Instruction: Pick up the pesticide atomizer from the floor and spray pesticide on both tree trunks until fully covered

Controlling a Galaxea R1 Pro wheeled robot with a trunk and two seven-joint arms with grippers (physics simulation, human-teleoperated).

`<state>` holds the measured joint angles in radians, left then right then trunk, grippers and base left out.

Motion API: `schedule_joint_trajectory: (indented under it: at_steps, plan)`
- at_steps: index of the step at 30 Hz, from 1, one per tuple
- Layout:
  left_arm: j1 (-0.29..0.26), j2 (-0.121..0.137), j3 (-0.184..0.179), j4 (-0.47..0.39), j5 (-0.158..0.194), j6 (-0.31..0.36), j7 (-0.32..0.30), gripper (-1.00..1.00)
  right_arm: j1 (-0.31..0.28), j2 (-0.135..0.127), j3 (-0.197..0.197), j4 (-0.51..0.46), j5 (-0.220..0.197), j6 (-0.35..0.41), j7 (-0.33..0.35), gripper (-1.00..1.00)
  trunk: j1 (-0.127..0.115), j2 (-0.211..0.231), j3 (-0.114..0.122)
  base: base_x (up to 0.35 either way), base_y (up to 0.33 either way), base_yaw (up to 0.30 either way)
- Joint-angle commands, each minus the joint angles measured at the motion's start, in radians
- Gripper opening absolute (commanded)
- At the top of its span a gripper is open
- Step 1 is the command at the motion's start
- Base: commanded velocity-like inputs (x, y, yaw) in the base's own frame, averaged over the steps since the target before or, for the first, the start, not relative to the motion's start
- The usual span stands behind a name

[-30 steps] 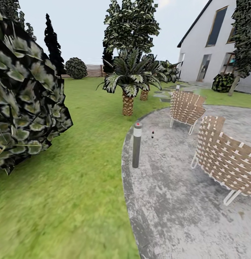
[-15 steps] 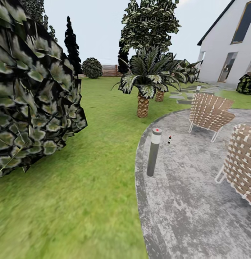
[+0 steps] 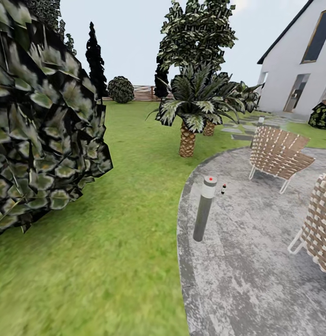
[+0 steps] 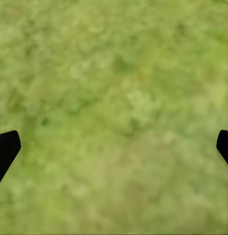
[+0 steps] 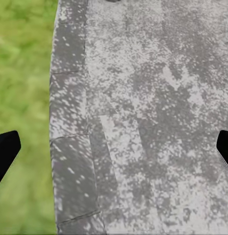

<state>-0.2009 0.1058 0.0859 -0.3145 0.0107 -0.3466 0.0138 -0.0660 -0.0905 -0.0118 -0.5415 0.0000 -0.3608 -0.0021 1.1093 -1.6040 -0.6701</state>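
A tiny dark bottle with a red top, the pesticide atomizer (image 3: pixel 223 189), stands on the grey paved patio (image 3: pixel 256 261) just beyond a short lamp post, several metres ahead of me. A tall tree with dark green foliage (image 3: pixel 198 35) rises behind a palm; its trunk is hidden. My left gripper (image 4: pixel 114 147) hangs open over grass, with black fingertips (image 4: pixel 6 149) at both edges of the left wrist view. My right gripper (image 5: pixel 114 152) is open above the patio's curved edge, holding nothing.
A grey lamp post (image 3: pixel 204 207) stands at the patio rim. Woven chairs (image 3: pixel 279 154) sit on the right. A large leafy mass (image 3: pixel 41 121) crowds the left. A palm (image 3: pixel 188 109), a round bush (image 3: pixel 121 89), a wooden fence (image 3: pixel 142 93) and a white house (image 3: pixel 298 60) lie beyond the lawn (image 3: pixel 111 233).
The whole head view has shifted: post, bottle and chairs slid rightward in the picture and the house moved toward the edge, so the camera moved. Nothing in the scene itself moved.
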Motion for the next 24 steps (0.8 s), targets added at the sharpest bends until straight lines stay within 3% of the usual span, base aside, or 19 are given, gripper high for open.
schedule_joint_trajectory:
  at_steps: [1,17,24]
  plan:
    - [0.0,0.0,0.0,0.0,0.0,0.0,0.0,1.0,0.0,0.0,0.0,0.0,0.0,0.0,0.0,1.0,0.0,0.0,0.0,0.338,0.0,0.0]
    - [0.0,0.0,0.0,0.0,0.0,0.0,0.0,1.0,0.0,0.0,0.001,0.001,0.005,-0.001,-0.001,1.0,0.0,0.0,0.0,0.338,0.003,0.0]
    - [0.0,0.0,0.0,0.0,0.0,0.0,0.0,1.0,0.0,0.0,0.0,0.001,0.005,-0.001,-0.001,1.0,0.0,0.0,0.0,0.329,0.109,0.0]
